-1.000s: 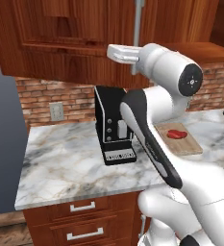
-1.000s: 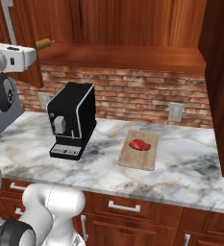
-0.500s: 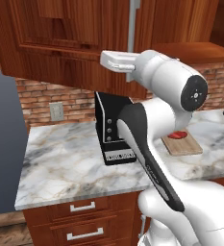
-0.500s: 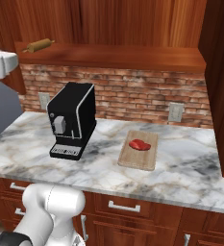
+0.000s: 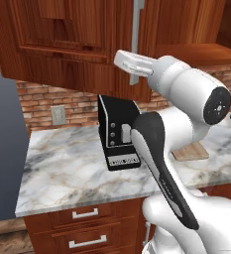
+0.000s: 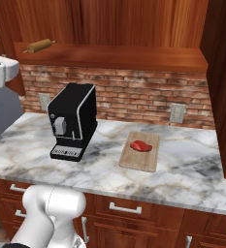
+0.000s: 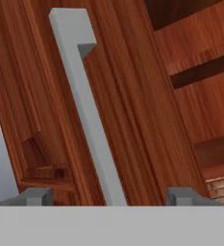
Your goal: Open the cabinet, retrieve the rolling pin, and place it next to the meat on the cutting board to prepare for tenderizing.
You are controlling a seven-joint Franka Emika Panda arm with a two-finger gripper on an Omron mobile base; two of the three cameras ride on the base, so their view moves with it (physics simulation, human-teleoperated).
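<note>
End effector [image 7: 106, 196] now at handle [image 7: 87, 110]

Even, bright rendered light; soft shadow under the cabinet [image 5: 77, 44] at 12 o'clock; hand view slightly blurred.

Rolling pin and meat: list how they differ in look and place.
The rolling pin is long, slim and tan; the meat is a small red lump. The rolling pin lies on the shelf of the open cabinet, above the brick wall; the meat lies low, on the cutting board on the counter. The rolling pin is far left, the meat right of the coffee machine. Neither is held.
</note>
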